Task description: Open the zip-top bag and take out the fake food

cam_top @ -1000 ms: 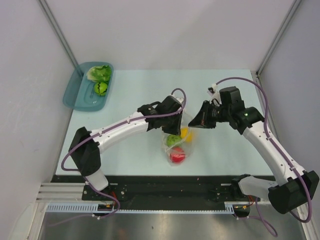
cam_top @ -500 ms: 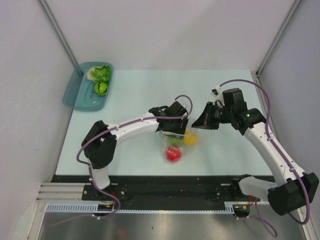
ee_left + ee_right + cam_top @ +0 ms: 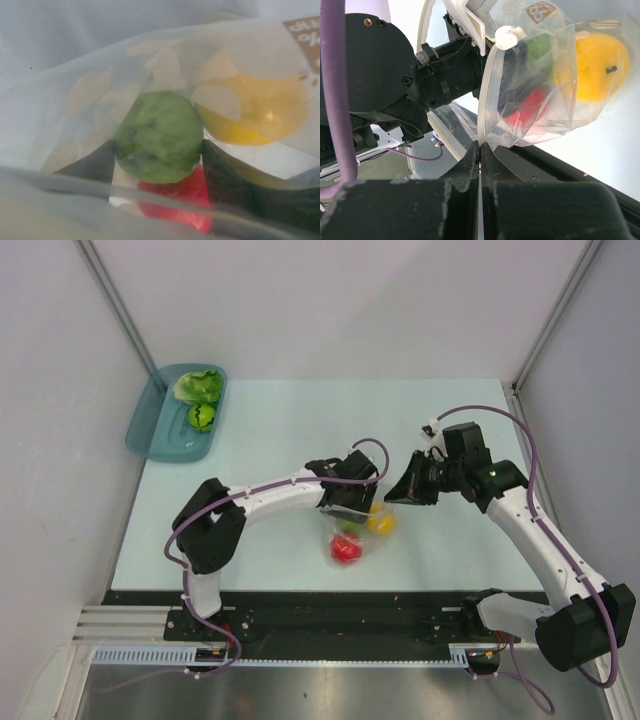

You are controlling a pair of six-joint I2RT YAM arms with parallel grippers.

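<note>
Zip-top bag (image 3: 358,530), frame centre in top view: right fingers (image 3: 465,170) pinched shut on its rim to hold the mouth up; left fingers (image 3: 235,175) spread inside, flanking the green fake food (image 3: 155,137).

My left arm (image 3: 270,490) reaches out low from its base, elbow folded near the front edge and wrist tipped down. My left gripper (image 3: 350,510) has its fingers (image 3: 90,162) spread apart. My right arm (image 3: 530,530) rises from the right corner and bends inward, and my right gripper (image 3: 480,150) points left, pinched tight on the edge of the zip-top bag (image 3: 487,95).
</note>
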